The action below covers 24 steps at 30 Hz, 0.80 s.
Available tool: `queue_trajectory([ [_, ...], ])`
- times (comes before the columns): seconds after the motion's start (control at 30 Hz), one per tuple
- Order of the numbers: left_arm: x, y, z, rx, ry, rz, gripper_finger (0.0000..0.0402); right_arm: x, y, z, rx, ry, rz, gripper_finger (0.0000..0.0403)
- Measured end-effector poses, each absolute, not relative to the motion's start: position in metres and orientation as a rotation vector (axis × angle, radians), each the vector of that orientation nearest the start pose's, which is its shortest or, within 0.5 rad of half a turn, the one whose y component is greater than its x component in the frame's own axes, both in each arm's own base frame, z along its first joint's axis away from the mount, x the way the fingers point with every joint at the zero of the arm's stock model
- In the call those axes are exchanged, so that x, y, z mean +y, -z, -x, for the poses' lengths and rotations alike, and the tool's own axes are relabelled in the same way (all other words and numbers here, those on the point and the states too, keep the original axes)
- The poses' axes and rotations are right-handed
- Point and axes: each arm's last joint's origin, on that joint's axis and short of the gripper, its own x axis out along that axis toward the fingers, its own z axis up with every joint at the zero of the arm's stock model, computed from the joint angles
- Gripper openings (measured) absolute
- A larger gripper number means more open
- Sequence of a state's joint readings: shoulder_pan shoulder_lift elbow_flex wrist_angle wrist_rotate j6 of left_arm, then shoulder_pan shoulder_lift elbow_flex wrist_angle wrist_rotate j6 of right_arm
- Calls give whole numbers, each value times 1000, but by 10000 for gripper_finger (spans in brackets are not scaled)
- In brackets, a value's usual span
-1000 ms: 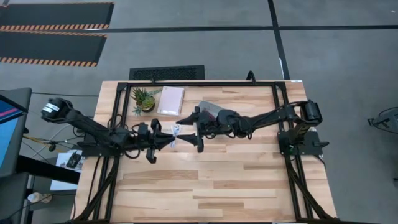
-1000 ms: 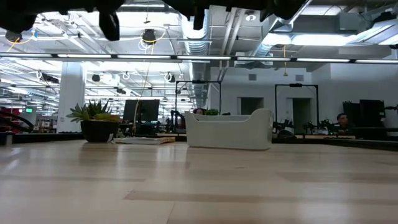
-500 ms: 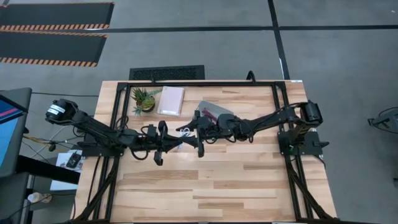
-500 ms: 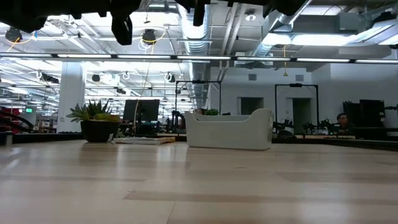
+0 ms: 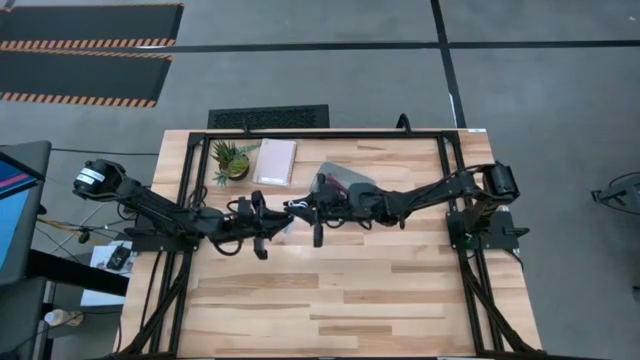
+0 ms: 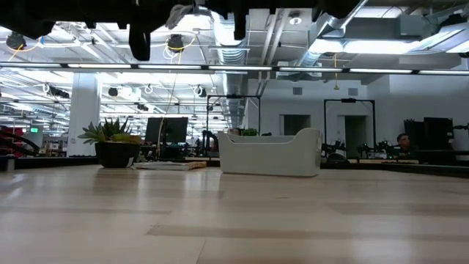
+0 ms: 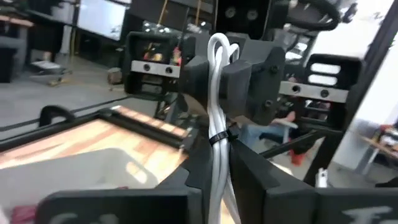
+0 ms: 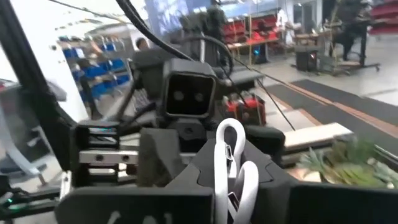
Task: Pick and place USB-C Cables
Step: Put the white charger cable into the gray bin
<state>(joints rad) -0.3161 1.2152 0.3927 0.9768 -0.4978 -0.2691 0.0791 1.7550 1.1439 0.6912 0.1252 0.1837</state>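
A white USB-C cable bundle (image 7: 217,106), bound by a small tie, hangs in the air between my two grippers above the middle of the table. My left gripper (image 5: 282,215) comes from the table's left and is shut on one end. My right gripper (image 5: 301,208) comes from the right and is shut on the looped end (image 8: 231,140). The clear tray (image 5: 346,180) stands under my right arm. In the low view the tray (image 6: 270,152) rests on its base on the wood. No other cable can be made out. My left gripper pinches the bundle between its two fingers, just past the tie (image 7: 219,163). The fingers lie level, pointing toward the table's right. The bundle is lifted clear of the table. My right gripper pinches the bundle's looped end (image 8: 236,186) between its two fingers, level, from the table's right. The loops stick up above the fingers. The bundle is clear of the table.
A small green plant (image 5: 230,160) and a pale pink notebook (image 5: 275,161) sit at the far left of the table. Bare wood (image 5: 350,290) lies toward the near edge. A black frame (image 5: 330,133) borders the table.
My left gripper has carried the white bundle a little toward the table's right, up to my right gripper. My right gripper's fingers, wide apart a second ago, have shut on the bundle's looped end.
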Motion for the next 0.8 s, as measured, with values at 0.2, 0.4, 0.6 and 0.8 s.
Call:
queue_trajectory([
  [0.2,-58,-220,-224,-108,-195,346,120,8,-276,-398,-32,94,-218,32],
  [0.4,-57,-216,-223,-70,-223,393,207,-19,-273,-397,62,158,-235,32],
  [0.6,-55,-214,-217,13,-232,433,241,-49,-287,-395,306,254,-191,32],
  [0.8,-50,-222,-201,62,-244,430,234,-68,-289,-384,576,314,-152,32],
])
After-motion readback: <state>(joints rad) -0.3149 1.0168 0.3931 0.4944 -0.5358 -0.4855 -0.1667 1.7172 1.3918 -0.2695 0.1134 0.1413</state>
